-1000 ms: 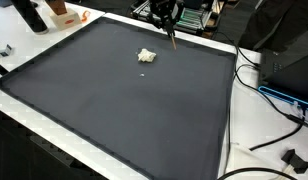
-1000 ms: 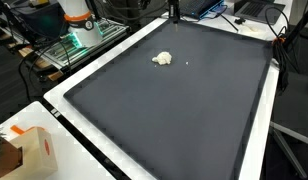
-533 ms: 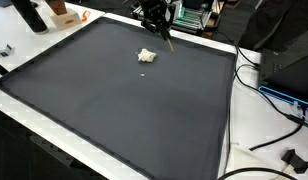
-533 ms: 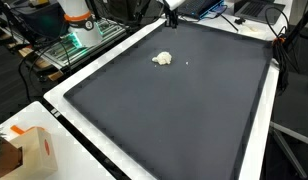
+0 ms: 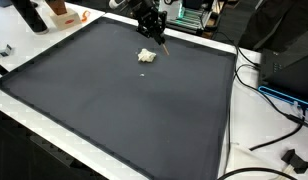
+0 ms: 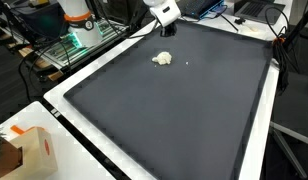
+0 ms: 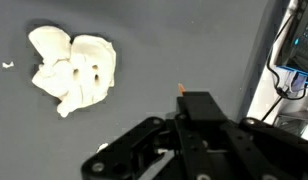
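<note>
A crumpled white lump [image 5: 146,55] lies on the dark grey mat [image 5: 124,110] near its far edge; it also shows in the other exterior view [image 6: 163,58] and at the upper left of the wrist view [image 7: 74,68]. A tiny white crumb [image 6: 186,64] lies beside it. My gripper [image 5: 157,38] hangs just beyond the lump, a little above the mat, and also shows in the other exterior view [image 6: 165,28]. Its jaws [image 7: 189,105] look shut on a thin stick with an orange tip [image 7: 181,88] that points down towards the mat beside the lump.
A white border [image 6: 64,105] frames the mat. Cables [image 5: 269,95] and a dark box lie off one side. An orange-white object [image 6: 76,18] and a green crate stand past one corner, and a cardboard box [image 6: 29,150] stands at another. Equipment stands behind the far edge.
My gripper has moved from the mat's far edge over the mat towards the white lump, carrying the thin stick. The lump has not moved.
</note>
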Controlling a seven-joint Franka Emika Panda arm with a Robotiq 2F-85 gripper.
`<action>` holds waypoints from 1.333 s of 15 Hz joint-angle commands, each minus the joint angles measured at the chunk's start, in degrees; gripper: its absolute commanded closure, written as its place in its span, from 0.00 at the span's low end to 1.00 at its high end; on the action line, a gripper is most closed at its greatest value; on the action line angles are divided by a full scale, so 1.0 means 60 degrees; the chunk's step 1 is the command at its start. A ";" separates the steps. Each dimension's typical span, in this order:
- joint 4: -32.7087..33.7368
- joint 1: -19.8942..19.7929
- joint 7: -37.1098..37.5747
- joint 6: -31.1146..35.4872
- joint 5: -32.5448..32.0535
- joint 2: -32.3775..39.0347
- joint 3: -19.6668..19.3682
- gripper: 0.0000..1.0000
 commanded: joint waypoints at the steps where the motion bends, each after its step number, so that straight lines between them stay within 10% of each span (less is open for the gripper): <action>1: 0.0212 -0.0258 -0.0342 -0.0354 0.0539 0.0313 -0.0111 0.97; 20: 0.0776 -0.0657 0.0793 -0.0389 0.0889 0.1091 -0.0340 0.97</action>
